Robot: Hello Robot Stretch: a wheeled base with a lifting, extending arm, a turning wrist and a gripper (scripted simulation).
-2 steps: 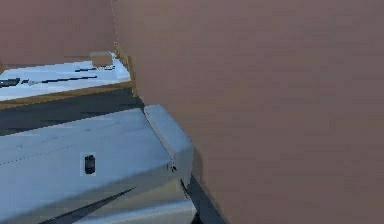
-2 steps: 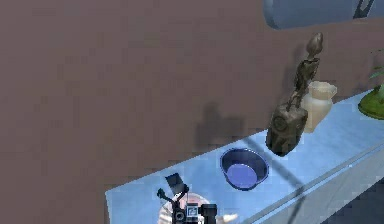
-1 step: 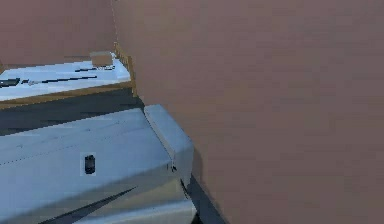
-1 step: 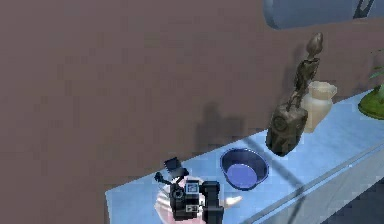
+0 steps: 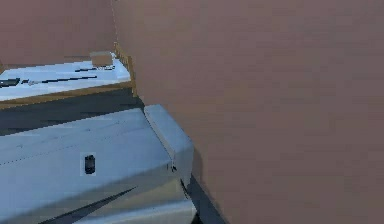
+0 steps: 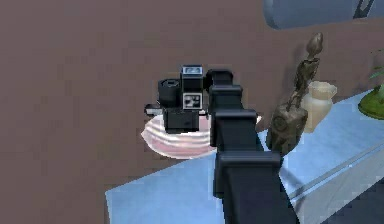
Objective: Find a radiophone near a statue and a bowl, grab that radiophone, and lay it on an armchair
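Currently jaws at pink bowl [image 6: 163, 142], statue [image 6: 291, 112] nearby; cannot tell whether anything held.

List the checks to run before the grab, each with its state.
1. The statue stands upright on the counter: ok.
2. The bowl sits on the same counter, apart from the statue: ok.
3. The arm reaches out to the bowl: ok.
4. The radiophone is made out: cannot tell; dark shapes at the gripper blend together.
5. The gripper holds something: cannot tell; the bowl lies behind it.
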